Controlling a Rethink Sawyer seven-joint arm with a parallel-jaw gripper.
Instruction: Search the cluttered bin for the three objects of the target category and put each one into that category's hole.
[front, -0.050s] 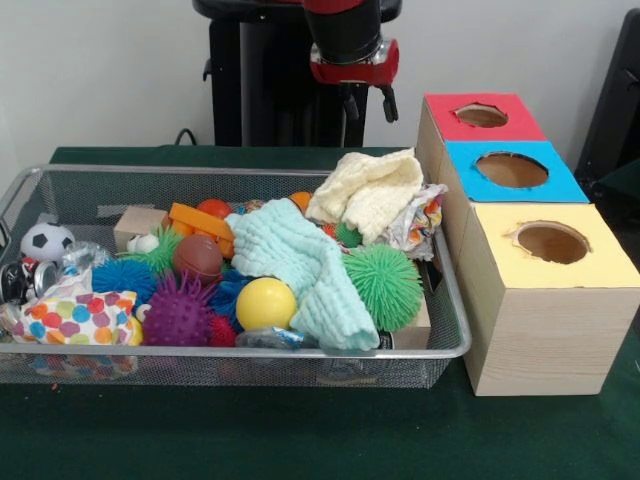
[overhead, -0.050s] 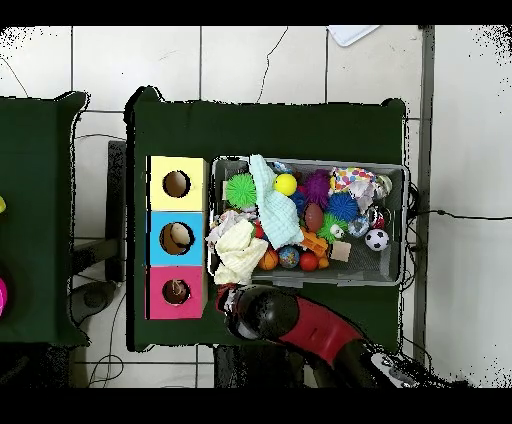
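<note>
Up above the bin's far edge hung the end effector (front, -0.050s: 366, 100), two short black fingertips (front, -0.050s: 389, 104) showing beneath the red collar, with nothing between them; they stood well apart. From overhead, the red and black arm (overhead, -0.050s: 300, 325) reached in from the bottom edge and stopped just short of the wire bin (overhead, -0.050s: 392, 277).

And what a heap inside that bin! A mint-green cloth (front, -0.050s: 305, 262) draped across the middle, a cream cloth (front, -0.050s: 370, 190) piled at the far right corner, touching a crumpled patterned cloth (front, -0.050s: 422, 218). A green spiky ball (front, -0.050s: 384, 286) sat against the mint cloth, a yellow ball (front, -0.050s: 265, 303) lay just beside it at the near side, and a purple spiky ball (front, -0.050s: 179, 313) rested next to that. A soccer ball (front, -0.050s: 46, 241) sat at the left end, near a polka-dot cloth (front, -0.050s: 75, 318).

Just beside the bin on the green counter (front, -0.050s: 300, 430) stood the wooden box row: red-topped hole (front, -0.050s: 481, 115), blue-topped hole (front, -0.050s: 511, 169), yellow-topped hole (front, -0.050s: 552, 241). Overhead, something pale lay inside the blue one.
</note>
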